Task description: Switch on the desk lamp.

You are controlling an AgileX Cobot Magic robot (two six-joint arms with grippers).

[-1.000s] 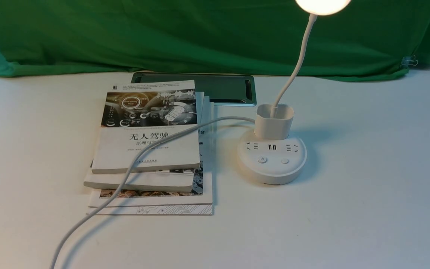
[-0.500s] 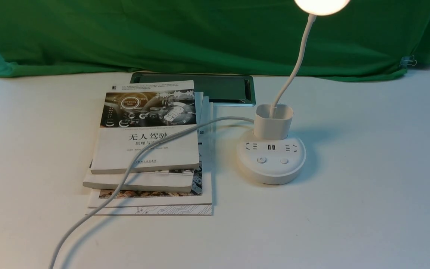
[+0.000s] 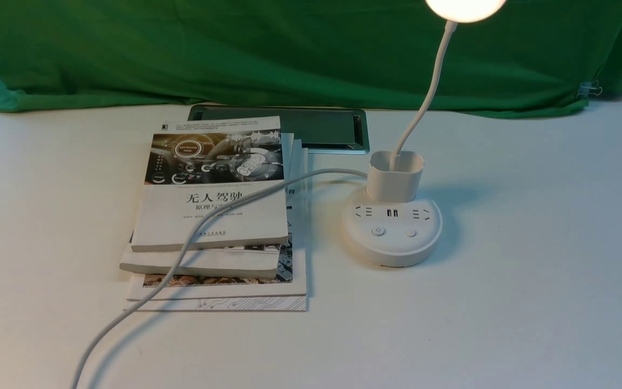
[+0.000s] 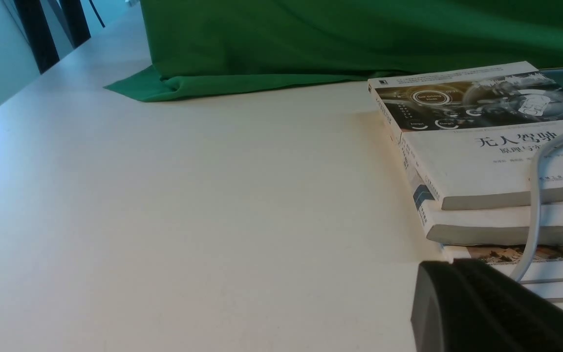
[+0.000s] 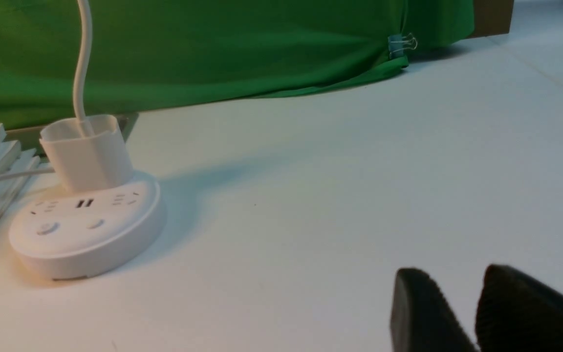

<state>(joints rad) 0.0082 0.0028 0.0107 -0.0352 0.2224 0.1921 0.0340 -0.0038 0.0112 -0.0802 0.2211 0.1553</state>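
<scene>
The desk lamp [image 3: 392, 232] stands on the white table to the right of the books, and its round head [image 3: 465, 8] glows at the top edge of the front view. Its puck base carries two buttons [image 3: 378, 231], sockets and a cup-shaped holder [image 3: 394, 175]. In the right wrist view the lamp base [image 5: 86, 230] lies well off from my right gripper [image 5: 455, 276], which is open with only a small gap and nothing between its fingers. My left gripper [image 4: 452, 264] is shut and empty, held well above the table, short of the book stack. Neither gripper shows in the front view.
A stack of books [image 3: 214, 205] lies left of the lamp, with the white cable [image 3: 181, 259] running across it toward the table's front edge. A metal panel [image 3: 322, 129] sits behind the books. Green cloth [image 3: 289, 54] hangs along the back, held by a binder clip [image 3: 589, 89].
</scene>
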